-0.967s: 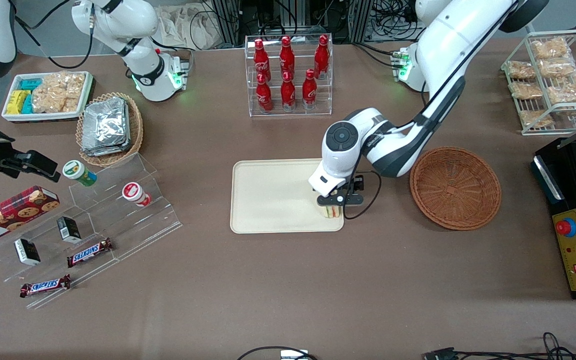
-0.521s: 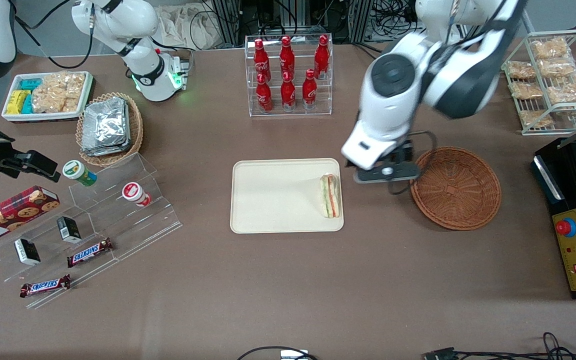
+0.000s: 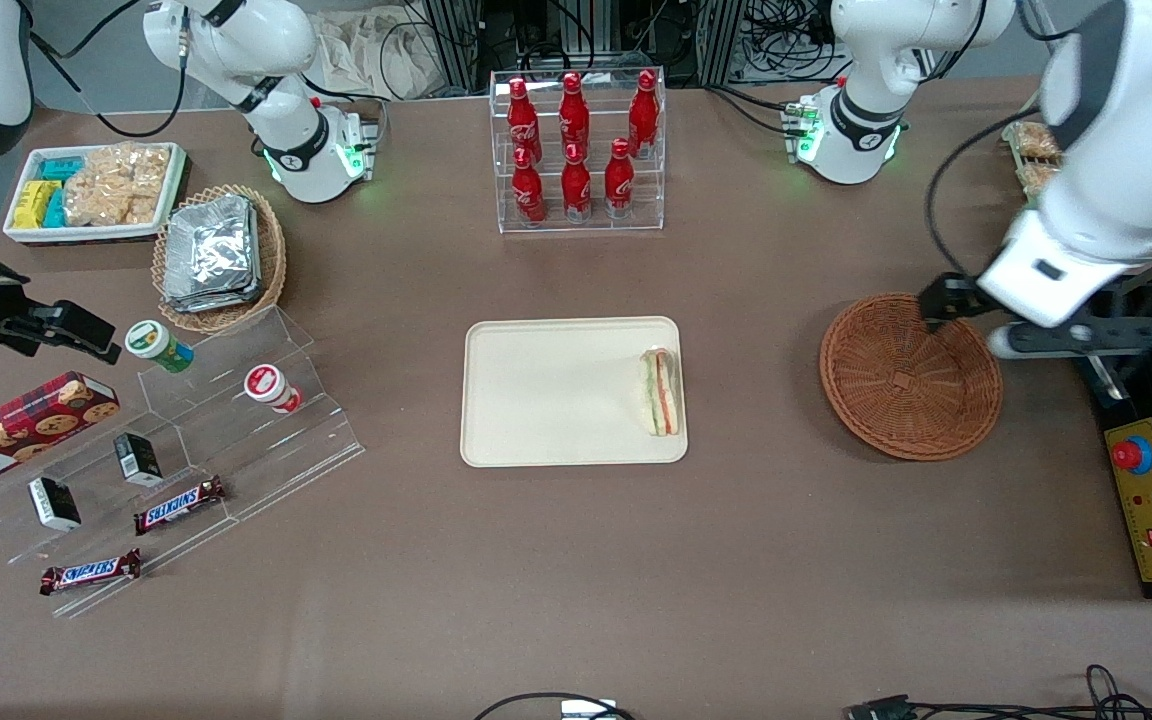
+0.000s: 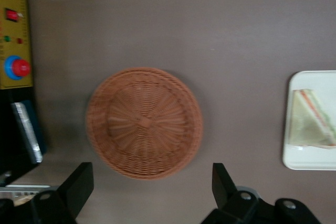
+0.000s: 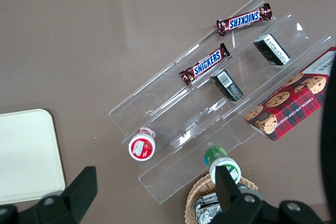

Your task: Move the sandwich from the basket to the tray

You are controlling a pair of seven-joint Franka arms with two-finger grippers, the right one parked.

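The small three-cornered sandwich (image 3: 660, 391) of white bread with green and orange-red layers lies in clear wrap on the flat cream tray (image 3: 546, 395), in the middle of the front view, at the tray's end nearer my arm. My wrist camera shows the sandwich (image 4: 311, 119) on a corner of that tray (image 4: 299, 156) too.

The round red-brown wicker basket (image 3: 911, 375) sits on the brown table (image 3: 576, 560) at the right of the front view, well apart from the tray, with nothing in it (image 4: 144, 121).

My gripper (image 3: 976, 320) hangs above the basket's rim at the right edge of the front view. Its two black fingers (image 4: 79, 184) are spread wide and hold nothing.

Nothing stands between the basket and the tray.

At the top middle, a clear rack (image 3: 579, 150) holds red bottles. At the upper left sit a white tray of snacks (image 3: 91, 190) and a tan basket of foil packets (image 3: 216, 255). At the lower left, a clear stepped stand (image 3: 186, 450) holds two bars that read SNICKERS (image 3: 179, 504) and a red box of cookies (image 3: 16, 425). A yellow panel with a red button (image 3: 1141, 480) is at the far right.
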